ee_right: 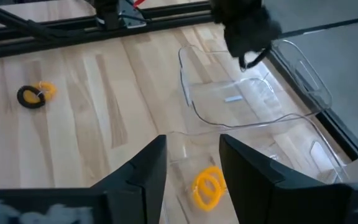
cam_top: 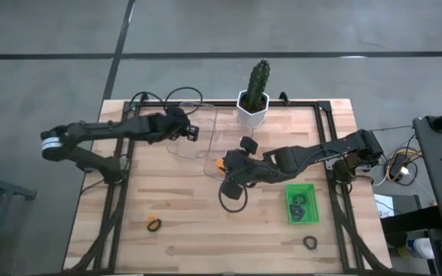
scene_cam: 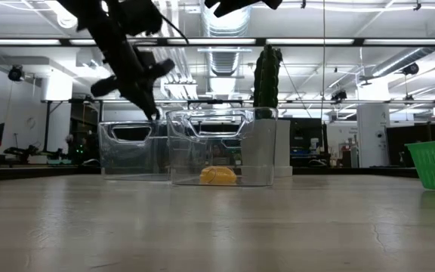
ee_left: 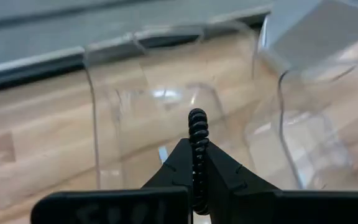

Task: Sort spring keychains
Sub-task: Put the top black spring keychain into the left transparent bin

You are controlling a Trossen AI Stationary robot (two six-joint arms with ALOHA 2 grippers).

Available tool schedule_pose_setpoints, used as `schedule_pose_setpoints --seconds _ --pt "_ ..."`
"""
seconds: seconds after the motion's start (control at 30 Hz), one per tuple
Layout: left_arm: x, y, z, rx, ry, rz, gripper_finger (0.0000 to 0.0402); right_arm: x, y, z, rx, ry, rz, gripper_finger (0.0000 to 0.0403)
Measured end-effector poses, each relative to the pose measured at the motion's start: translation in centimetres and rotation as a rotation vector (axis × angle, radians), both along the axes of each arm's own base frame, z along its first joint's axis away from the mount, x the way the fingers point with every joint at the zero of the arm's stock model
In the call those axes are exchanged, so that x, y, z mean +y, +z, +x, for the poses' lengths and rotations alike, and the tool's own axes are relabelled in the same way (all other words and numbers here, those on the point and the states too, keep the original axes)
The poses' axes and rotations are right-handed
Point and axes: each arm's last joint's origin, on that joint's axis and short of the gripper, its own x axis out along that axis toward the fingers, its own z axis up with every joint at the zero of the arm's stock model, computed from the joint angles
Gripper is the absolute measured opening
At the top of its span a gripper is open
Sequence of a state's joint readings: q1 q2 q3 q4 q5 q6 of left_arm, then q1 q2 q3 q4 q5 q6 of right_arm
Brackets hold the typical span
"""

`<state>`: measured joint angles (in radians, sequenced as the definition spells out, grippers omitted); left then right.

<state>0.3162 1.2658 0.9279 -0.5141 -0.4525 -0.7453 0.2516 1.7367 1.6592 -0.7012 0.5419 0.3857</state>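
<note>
My left gripper hovers over the farther clear bin, shut on a black spring keychain. My right gripper is open above the nearer clear bin, where an orange keychain lies on the bin's floor. A black and an orange keychain lie together on the table. Another black one lies near the table's near right corner. The green basket holds black keychains. My left gripper pinches the black spring keychain between its two fingers. The coil's free end sticks out past the fingertips, and the rest runs back between them. The keychain is lifted clear, above the clear bin.
A cactus in a white pot stands at the table's far edge, behind the bins. Black frame rails run along the table's sides. Open wood lies in the near middle of the table.
</note>
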Motion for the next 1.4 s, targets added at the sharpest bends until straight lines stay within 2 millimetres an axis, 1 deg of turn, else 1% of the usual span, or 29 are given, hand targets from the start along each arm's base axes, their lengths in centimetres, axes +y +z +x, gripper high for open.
schedule_pose_setpoints --seconds 0.23,0.4,0.5,0.83,1.07,1.4 --pt "1.8 -3.3 1.4 0.108 -0.007 -0.096 0.0020 0.1 0.0 0.0 -0.004 -0.002 0.005 0.0139" --pt "2.4 -5.6 2.2 0.184 -0.005 -0.143 0.0022 0.5 0.0 -0.1 -0.005 0.007 0.005 0.0141" --pt "2.6 -6.5 2.5 0.208 -0.006 -0.167 0.0023 0.8 0.0 -0.2 -0.005 0.015 0.006 0.0141" --pt "2.7 -6.5 2.7 0.195 -0.010 -0.166 0.0026 1.0 0.0 -0.2 -0.002 0.020 0.004 0.0125" --pt "2.7 -6.5 2.7 0.203 -0.018 -0.158 0.0038 0.9 0.0 -0.3 0.005 0.022 0.000 0.0116" --pt "2.7 -6.5 2.7 0.224 -0.047 -0.143 0.0067 0.9 0.0 -0.3 0.005 0.023 0.000 0.0126"
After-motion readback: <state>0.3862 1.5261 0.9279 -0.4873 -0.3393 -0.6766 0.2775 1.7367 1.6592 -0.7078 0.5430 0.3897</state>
